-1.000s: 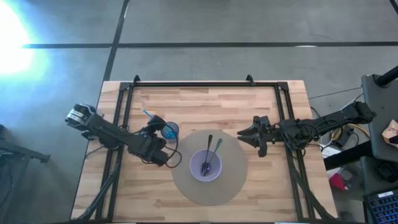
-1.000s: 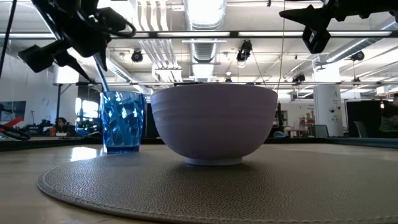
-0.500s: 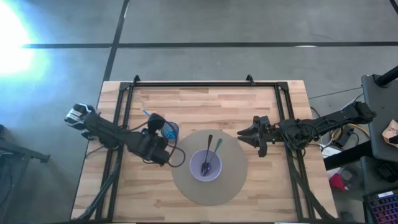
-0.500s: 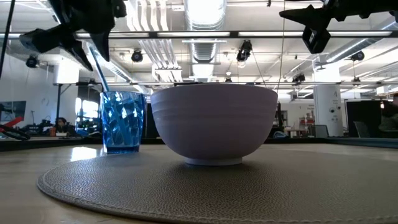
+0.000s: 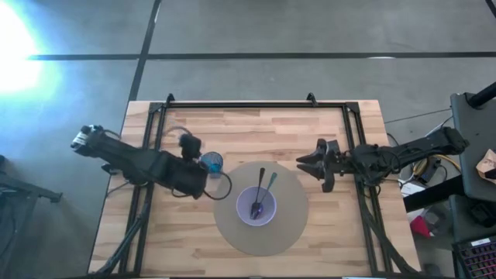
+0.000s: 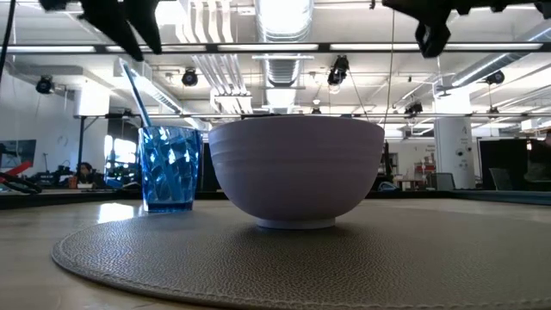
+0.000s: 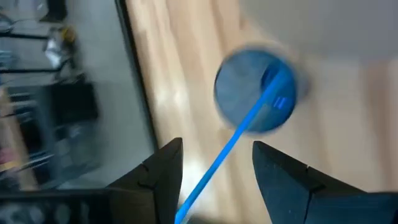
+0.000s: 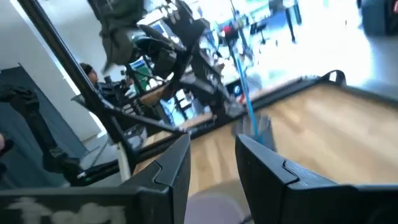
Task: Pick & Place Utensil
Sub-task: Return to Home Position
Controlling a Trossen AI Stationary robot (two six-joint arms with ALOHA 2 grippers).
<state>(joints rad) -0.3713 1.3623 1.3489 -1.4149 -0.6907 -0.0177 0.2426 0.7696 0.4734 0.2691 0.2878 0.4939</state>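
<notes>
A blue cup [image 5: 211, 163] stands on the wood table left of a round grey mat [image 5: 288, 231]. A blue utensil [image 6: 136, 95] sticks into the cup and leans on its rim toward the left. My left gripper [image 5: 190, 144] is open, high above the cup; in the left wrist view the utensil [image 7: 236, 134] runs between the fingers of my left gripper [image 7: 216, 146] with a gap on each side. A lilac bowl [image 5: 256, 205] on the mat holds a dark spoon [image 5: 260, 190] and a green-handled utensil [image 5: 270, 184]. My right gripper [image 5: 304, 164] hangs open over the mat's right edge.
The mat [image 6: 258, 258] and bowl [image 6: 295, 168] take up the table's middle and near part. Black frame rails [image 5: 240, 104] run along the far, left and right sides. Bare wood lies between the cup and the far rail. People and desks show beyond the table.
My left gripper has risen from around the blue utensil's upper handle; in the low view it now sits almost out of the picture's top. The utensil has stayed leaning in the cup. My right gripper has risen a little.
</notes>
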